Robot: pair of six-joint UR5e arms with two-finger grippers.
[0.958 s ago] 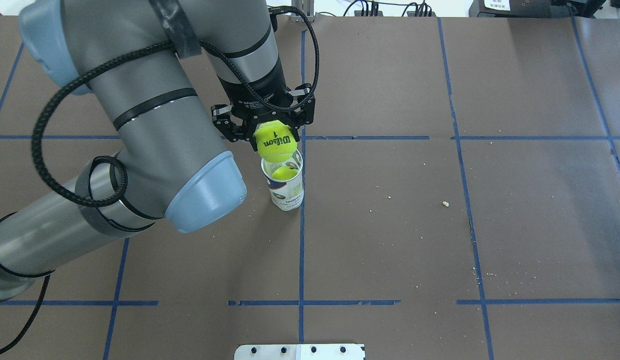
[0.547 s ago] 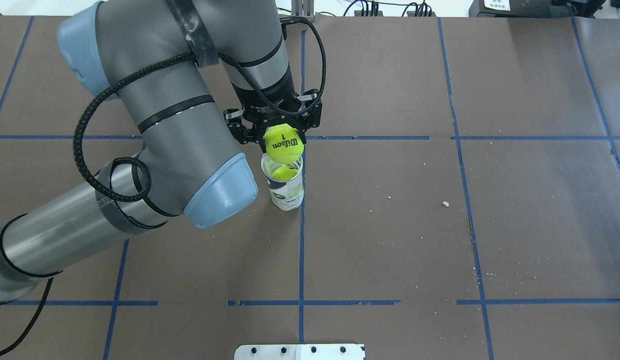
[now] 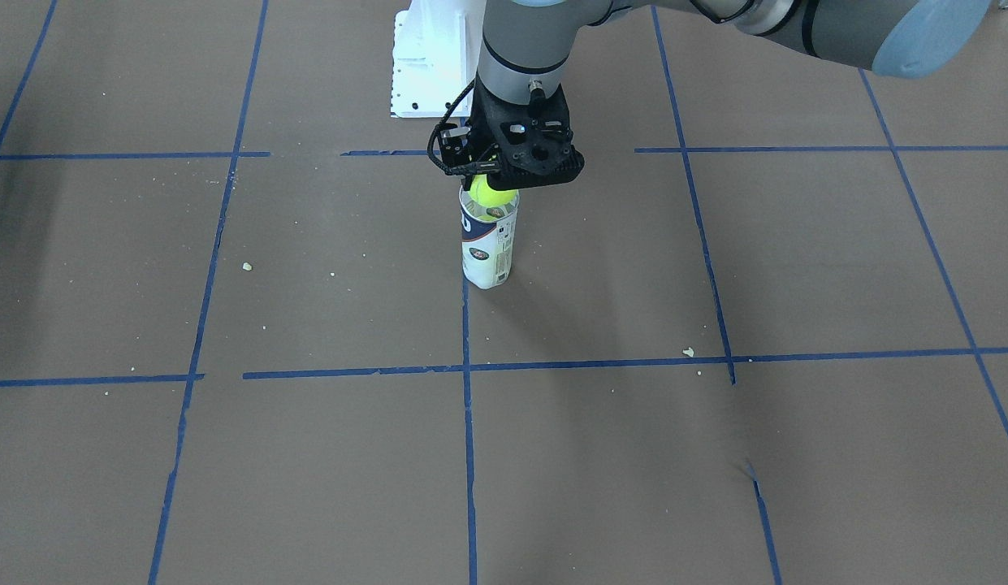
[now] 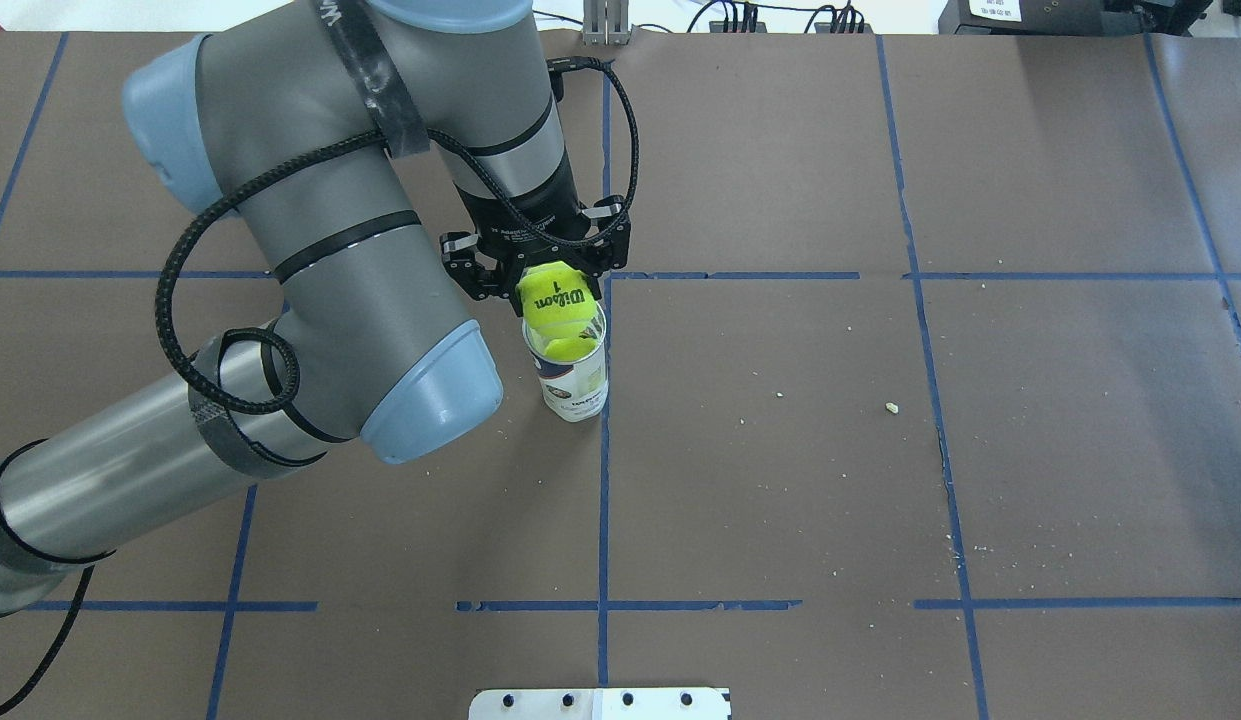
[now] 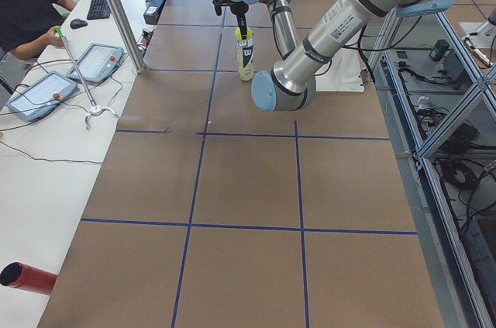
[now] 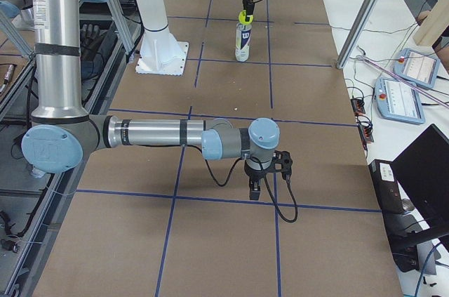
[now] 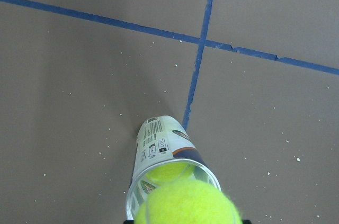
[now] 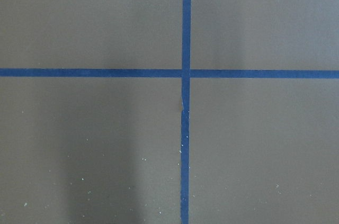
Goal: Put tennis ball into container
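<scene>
Brown table (image 3: 309,455), blue tape grid: can (image 3: 487,256) stands upright, tennis ball (image 3: 487,193) at its mouth. Overhead: left gripper (image 4: 552,287) jaws clamped on the tennis ball. Left wrist: second ball (image 7: 168,171) inside the can. Right side: right gripper (image 6: 265,177), jaw state cannot be told.

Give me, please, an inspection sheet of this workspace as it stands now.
Surface: brown papered table, blue tape grid.
Job's things: tennis ball at the mouth of the upright container; second ball inside it.
Clutter: pale crumbs; white pedestal plate at the robot's edge.
Grippers: left gripper shut on the tennis ball; right gripper hangs over the table, open or shut cannot be told.
Cables: black cable looped along the left arm.
Surroundings: operator seated by tablets; red cylinder beside the table.
</scene>
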